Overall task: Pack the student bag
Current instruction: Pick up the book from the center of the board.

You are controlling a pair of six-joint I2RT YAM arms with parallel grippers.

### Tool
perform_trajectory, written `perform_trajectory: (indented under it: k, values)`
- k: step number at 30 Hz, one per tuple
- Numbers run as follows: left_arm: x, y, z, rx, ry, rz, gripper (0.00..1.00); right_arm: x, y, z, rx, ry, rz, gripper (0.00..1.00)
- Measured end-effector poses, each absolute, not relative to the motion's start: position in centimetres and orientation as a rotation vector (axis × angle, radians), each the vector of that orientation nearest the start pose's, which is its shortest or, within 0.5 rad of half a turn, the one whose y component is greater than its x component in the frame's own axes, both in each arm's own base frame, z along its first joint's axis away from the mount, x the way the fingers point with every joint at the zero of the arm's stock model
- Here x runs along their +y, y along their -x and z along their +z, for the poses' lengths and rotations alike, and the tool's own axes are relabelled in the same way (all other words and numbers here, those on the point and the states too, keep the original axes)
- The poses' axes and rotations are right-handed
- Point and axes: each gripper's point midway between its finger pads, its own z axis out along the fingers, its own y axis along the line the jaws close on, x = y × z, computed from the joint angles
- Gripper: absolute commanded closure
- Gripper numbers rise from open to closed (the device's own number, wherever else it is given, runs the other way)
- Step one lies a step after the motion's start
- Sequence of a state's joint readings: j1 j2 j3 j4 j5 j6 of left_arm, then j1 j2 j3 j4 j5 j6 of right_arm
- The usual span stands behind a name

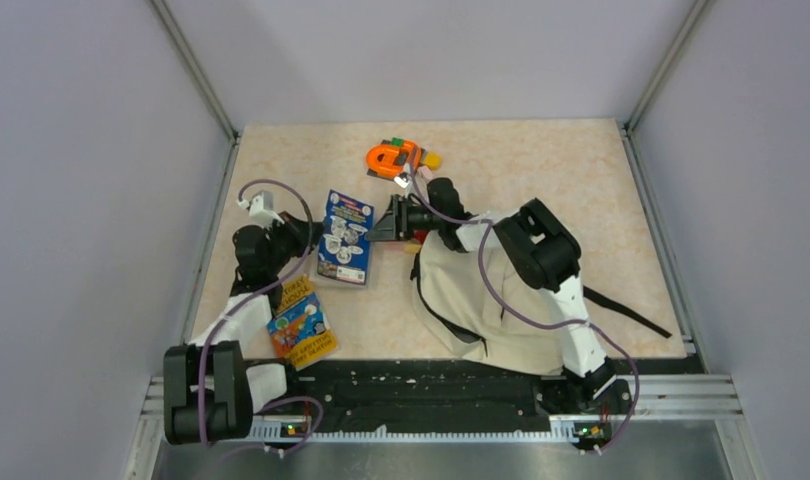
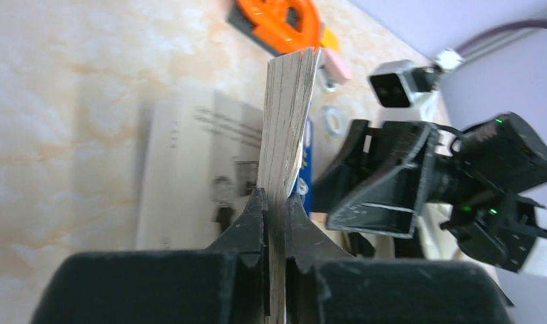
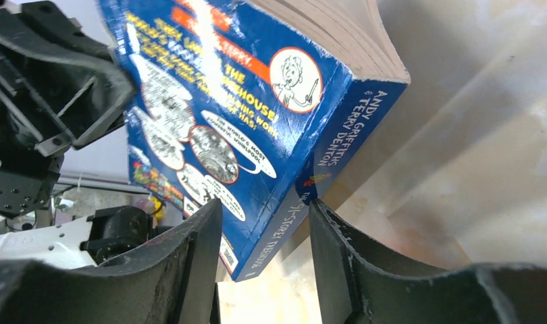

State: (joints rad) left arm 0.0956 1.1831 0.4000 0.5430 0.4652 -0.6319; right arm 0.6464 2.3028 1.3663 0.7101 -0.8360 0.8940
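Observation:
The student bag (image 1: 471,290), cream with black straps, lies on the table at the right under my right arm. A blue paperback book (image 1: 343,237) sits left of it, raised on its edge. My left gripper (image 2: 276,202) is shut on the book's page edge (image 2: 288,121); from above the left gripper (image 1: 306,235) is at the book's left side. My right gripper (image 3: 264,202) stands open around the lower spine corner of the blue book (image 3: 244,115). Its left finger is close against the cover, and a gap shows beside its right finger.
A second book (image 1: 301,325) with an orange and yellow cover lies near the left arm's base. An orange tool and small coloured items (image 1: 396,158) sit at the back of the table. A black bag strap (image 1: 626,312) trails right. Grey walls enclose three sides.

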Motion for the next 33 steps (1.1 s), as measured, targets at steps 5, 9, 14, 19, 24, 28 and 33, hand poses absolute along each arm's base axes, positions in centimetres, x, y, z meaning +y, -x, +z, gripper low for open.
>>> perform_trajectory:
  k: [5, 9, 14, 19, 24, 28, 33]
  values:
    - [-8.2, -33.6, 17.3, 1.763, 0.233, -0.842, 1.0, 45.6, -34.1, 9.9, 2.045, 0.483, 1.766, 0.39]
    - [-8.3, -32.6, 18.4, 1.734, 0.219, -0.839, 1.0, 46.0, -33.8, 11.0, 2.005, 0.5, 1.789, 0.3]
    - [-8.4, -31.6, 19.3, 1.712, 0.224, -0.842, 1.0, 46.5, -33.4, 11.7, 1.971, 0.524, 1.809, 0.23]
    - [-8.6, -30.6, 20.9, 1.672, 0.231, -0.857, 1.0, 46.7, -33.0, 12.5, 1.931, 0.553, 1.827, 0.21]
    - [-8.5, -30.2, 21.7, 1.649, 0.24, -0.853, 1.0, 46.9, -32.7, 13.6, 1.879, 0.575, 1.854, 0.3]
    - [-8.5, -30.2, 21.8, 1.647, 0.258, -0.865, 1.0, 46.9, -32.5, 15.1, 1.808, 0.592, 1.895, 0.38]
    - [-8.8, -30.0, 21.9, 1.65, 0.256, -0.89, 1.0, 46.7, -32.1, 17.5, 1.703, 0.613, 1.924, 0.8]
